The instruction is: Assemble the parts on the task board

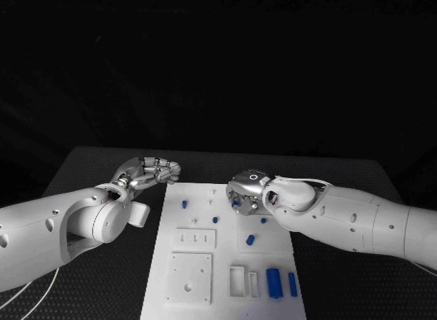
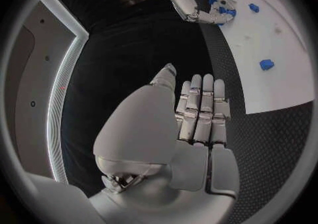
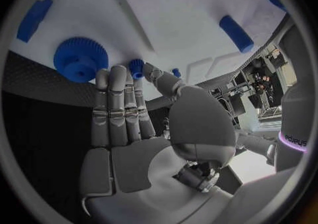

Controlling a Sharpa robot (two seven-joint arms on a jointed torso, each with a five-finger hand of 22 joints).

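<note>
Head view: the task board [image 1: 185, 293] lies mid-table; the left hand [image 1: 149, 172] hovers curled and empty off its far-left corner, while the right hand [image 1: 247, 193] works over blue parts [image 1: 274, 283].

Left wrist view: its fingers [image 2: 202, 107] lie together, grasping nothing.

Right wrist view: fingertips [image 3: 118, 75] pinch a small blue peg [image 3: 135, 68] beside the blue gear [image 3: 81, 59]. The peg is probably light, rigid and slick; grip its sides.

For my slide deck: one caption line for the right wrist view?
Right hand over the white board, fingertips at a small blue part beside a blue gear.
</note>
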